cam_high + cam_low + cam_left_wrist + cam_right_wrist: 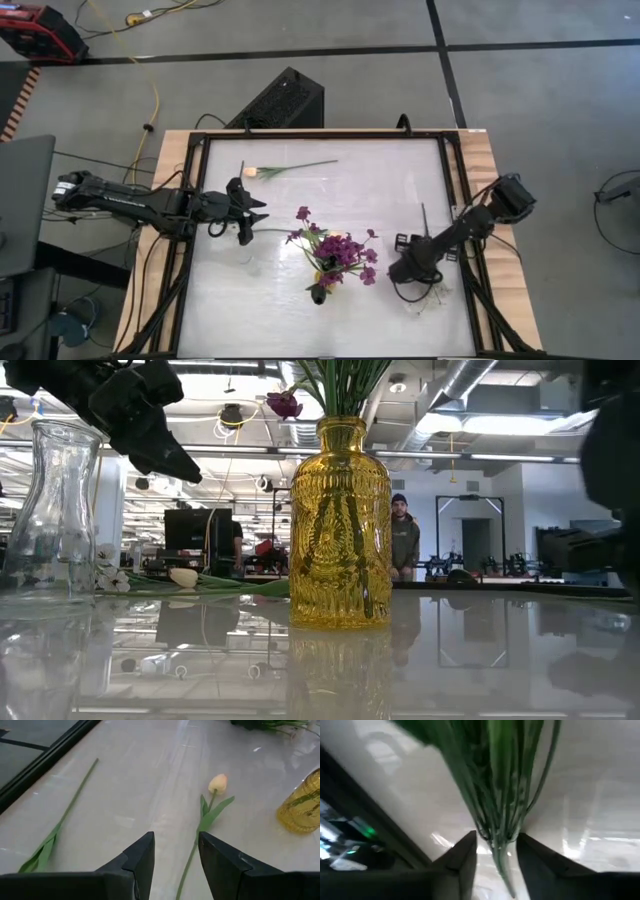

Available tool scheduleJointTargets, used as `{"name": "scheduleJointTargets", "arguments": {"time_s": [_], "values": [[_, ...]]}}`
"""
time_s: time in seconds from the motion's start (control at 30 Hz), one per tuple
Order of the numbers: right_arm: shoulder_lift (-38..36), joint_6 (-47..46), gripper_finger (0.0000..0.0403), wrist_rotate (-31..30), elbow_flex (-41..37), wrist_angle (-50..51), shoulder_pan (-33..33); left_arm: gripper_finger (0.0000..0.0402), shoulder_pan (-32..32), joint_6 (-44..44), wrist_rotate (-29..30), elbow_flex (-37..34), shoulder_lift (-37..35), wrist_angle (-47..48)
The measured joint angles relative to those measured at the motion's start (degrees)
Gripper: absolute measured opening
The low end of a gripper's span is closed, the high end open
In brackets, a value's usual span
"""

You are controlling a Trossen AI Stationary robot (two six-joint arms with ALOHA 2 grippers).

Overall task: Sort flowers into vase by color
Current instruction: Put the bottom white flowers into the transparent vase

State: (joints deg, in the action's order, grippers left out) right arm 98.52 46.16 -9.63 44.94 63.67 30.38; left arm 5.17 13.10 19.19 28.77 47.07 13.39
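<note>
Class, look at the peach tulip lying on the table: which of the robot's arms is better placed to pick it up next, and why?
Left. The left gripper is open and empty, with the peach tulip just ahead of it. The right gripper is across the table with green stems between its fingers.

Robotics laboratory in an open industrial hall. The white worktable (330,300) sits in a black frame on a wooden base over grey concrete floor (300,30) marked with black tape and crossed by a yellow cable (152,85). The level view shows exposed ceiling ducts (455,385), strip lights, further equipment stands and monitors, and a person (403,540) standing behind.
</note>
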Motion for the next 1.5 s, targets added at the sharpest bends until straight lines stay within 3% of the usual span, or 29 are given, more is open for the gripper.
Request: {"name": "scheduleJointTargets", "arguments": {"time_s": [0.2,0.47,0.63,0.8,1.0,1.13,1.3,1.5], "values": [[0.11,-8.06,0.0028,-1.75,1.70,-0.46,3.51,0.0141,-0.02,0.00,-0.01,0.00,0.00,-0.33],[-4.13,-19.80,0.0024,-3.92,7.85,10.45,1.44,0.0141,-0.02,-1.13,-1.25,0.00,0.00,-6.92],[-15.63,-33.25,0.0023,-1.35,9.51,8.89,-6.57,0.0142,-0.01,-3.02,-3.79,0.00,0.01,-10.75],[-29.66,-37.33,0.0023,-7.12,9.56,4.64,-16.94,0.0141,-0.02,-5.31,-3.83,0.02,0.02,-12.35],[-43.96,-37.32,0.0023,-8.32,9.56,-14.33,-33.93,0.0142,-0.02,-7.65,-3.64,0.04,0.02,-15.86],[-48.65,-40.76,0.0023,-7.31,9.56,-31.11,-43.63,0.0142,-0.03,-9.76,-3.47,0.04,0.02,-19.90],[-47.41,-48.35,0.0023,6.01,9.59,-53.62,-50.06,0.0142,-0.11,-13.14,-3.71,0.35,0.02,-28.26],[-37.30,-52.22,0.0023,14.37,9.59,-73.37,-48.15,0.0142,-3.26,-14.15,-9.32,4.87,1.45,-30.59]]}}
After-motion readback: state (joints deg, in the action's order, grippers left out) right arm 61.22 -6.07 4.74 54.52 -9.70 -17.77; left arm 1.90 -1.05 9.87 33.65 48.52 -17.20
